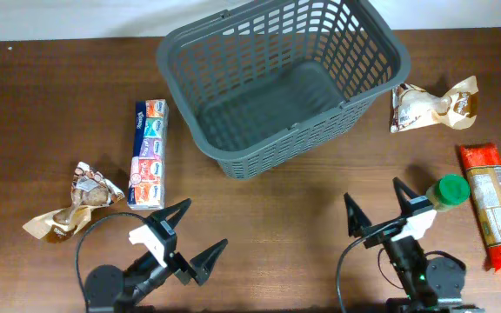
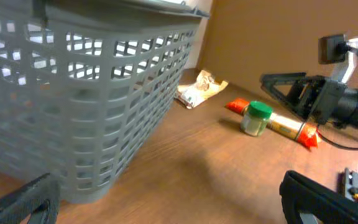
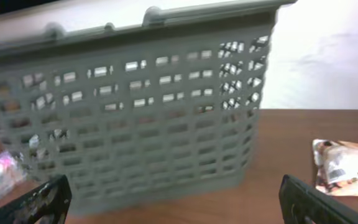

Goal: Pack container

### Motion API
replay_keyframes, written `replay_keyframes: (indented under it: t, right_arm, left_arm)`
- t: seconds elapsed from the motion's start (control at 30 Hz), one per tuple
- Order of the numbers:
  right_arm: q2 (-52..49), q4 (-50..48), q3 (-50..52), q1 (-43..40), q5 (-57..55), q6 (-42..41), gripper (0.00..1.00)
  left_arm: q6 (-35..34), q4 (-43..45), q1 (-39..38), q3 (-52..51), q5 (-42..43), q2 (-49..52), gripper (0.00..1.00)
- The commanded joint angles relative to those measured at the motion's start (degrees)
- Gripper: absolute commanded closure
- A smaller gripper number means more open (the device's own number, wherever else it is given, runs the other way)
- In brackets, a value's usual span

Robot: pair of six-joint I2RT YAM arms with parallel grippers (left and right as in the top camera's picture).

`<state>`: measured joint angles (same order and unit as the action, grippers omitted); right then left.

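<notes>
The large dark grey basket (image 1: 277, 83) stands empty at the back middle of the table; its lattice wall fills the left half of the left wrist view (image 2: 73, 106) and most of the right wrist view (image 3: 142, 106). My left gripper (image 1: 194, 235) is open and empty near the front left. My right gripper (image 1: 377, 209) is open and empty near the front right. A colourful tissue multipack (image 1: 149, 153) lies left of the basket. A brown snack bag (image 1: 72, 202) lies at the far left. A green-lidded jar (image 1: 449, 193) stands by my right gripper.
A white-brown snack bag (image 1: 431, 105) lies right of the basket, also in the right wrist view (image 3: 347, 167). A long orange packet (image 1: 494, 207) lies at the right edge, beside the jar in the left wrist view (image 2: 255, 117).
</notes>
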<state>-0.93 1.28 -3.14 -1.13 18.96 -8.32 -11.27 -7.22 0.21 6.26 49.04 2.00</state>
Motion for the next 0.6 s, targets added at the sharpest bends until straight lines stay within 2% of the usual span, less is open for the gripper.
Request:
replay_keyframes:
  t: [0.0, 0.17, 0.2, 0.3, 0.43, 0.5, 0.53, 0.57]
  right_arm:
    - [-1.2, 3.2, -8.9, 0.3, -8.3, -3.1, 0.01]
    - [-11.6, 11.5, -24.7, 0.3, -11.3, 3.7, 0.01]
    - [-16.7, 15.0, -31.5, 0.3, -11.3, 4.1, 0.01]
    - [-26.3, 23.1, -44.5, 0.3, -10.8, 4.1, 0.01]
    - [-41.4, 41.2, -68.8, 0.3, -3.1, 5.7, 0.01]
    - [-46.1, 49.9, -77.6, 0.3, 2.8, 5.8, 0.01]
    - [-50.3, 58.2, -85.4, 0.3, 5.2, 5.7, 0.01]
    - [-51.9, 60.9, -88.0, 0.3, 6.1, 5.8, 0.01]
  left_arm:
    - [6.0, -8.5, 0.3, 10.6, -5.7, 4.2, 0.01]
    - [17.8, -27.2, 0.3, 30.9, -17.6, 14.5, 0.01]
    - [20.5, -31.1, 0.3, 37.9, -20.0, 18.1, 0.01]
    - [21.9, -31.8, 0.3, 47.2, -20.2, 22.9, 0.01]
    - [21.9, -28.8, 0.3, 56.4, -16.8, 26.9, 0.01]
    - [21.9, -26.9, 0.3, 58.7, -14.1, 27.8, 0.01]
    - [21.9, -26.4, 0.3, 61.5, -11.1, 28.9, 0.01]
    - [21.6, -26.7, 0.3, 63.4, -9.7, 29.8, 0.01]
